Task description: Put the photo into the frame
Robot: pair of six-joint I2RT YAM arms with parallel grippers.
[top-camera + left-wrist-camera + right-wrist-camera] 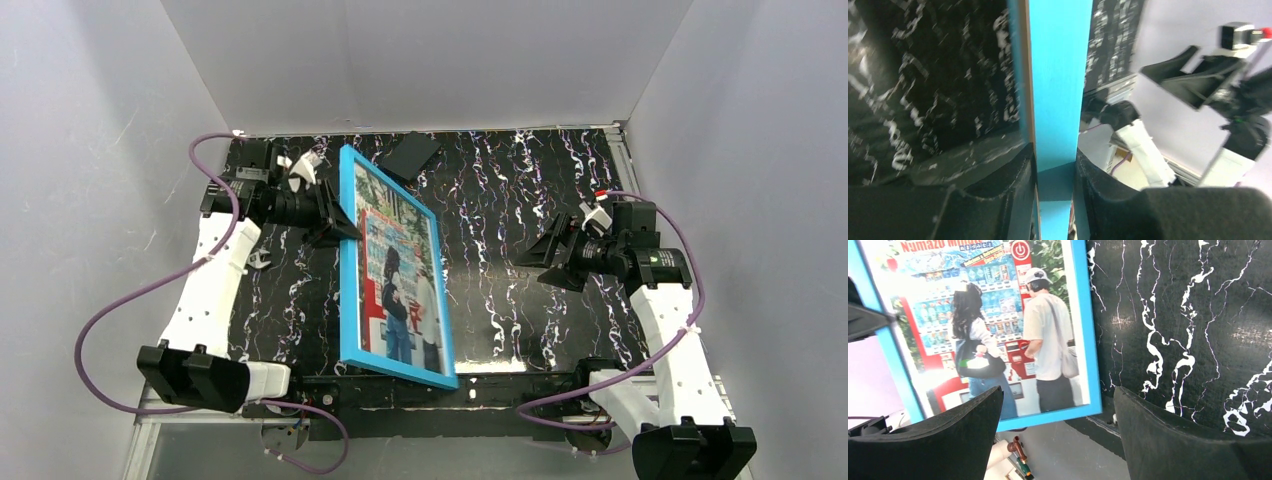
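Left wrist view: your left claw (1055, 172) is clenched on the blue edge of the frame (1058, 75). The photo (998, 315) shows inside that frame (facing your right claw (1057, 405), which hangs released, apart from it).

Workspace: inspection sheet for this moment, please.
Surface: black tabletop with white veining.
Job's things: bright blue thin rectangular frame raised at a tilt; paper vending-machine photo shows inside it.
Clutter: small black flat slab at the far edge.
Grippers: left tool clamped on the frame's edge; right tool open, apart from the frame.
Cables: purple cables loop beside both arms.
Surroundings: plain grey walls on three sides.
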